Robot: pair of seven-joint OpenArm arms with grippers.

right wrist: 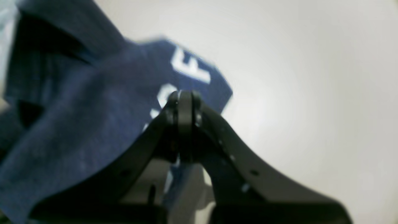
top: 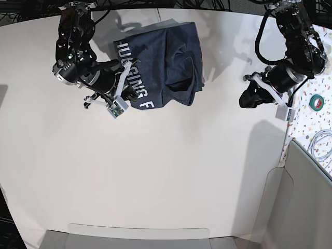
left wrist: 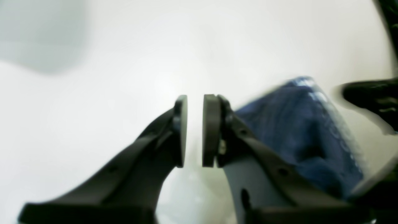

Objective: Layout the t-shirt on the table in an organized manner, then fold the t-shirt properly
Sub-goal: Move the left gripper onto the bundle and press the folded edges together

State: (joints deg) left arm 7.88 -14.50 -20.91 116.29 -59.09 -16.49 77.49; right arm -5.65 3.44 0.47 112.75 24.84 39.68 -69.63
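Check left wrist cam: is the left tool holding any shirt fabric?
No. The left tool shows bare table between its pads; the t-shirt lies off to one side.

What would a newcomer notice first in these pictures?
First, the dark navy t-shirt with white block lettering, lying crumpled near the far edge of the off-white table. Next, the right pincer, shut at the shirt's lettered edge; whether cloth is caught is unclear. The left pincer hangs apart from the shirt over bare table with a narrow gap and nothing between its pads.
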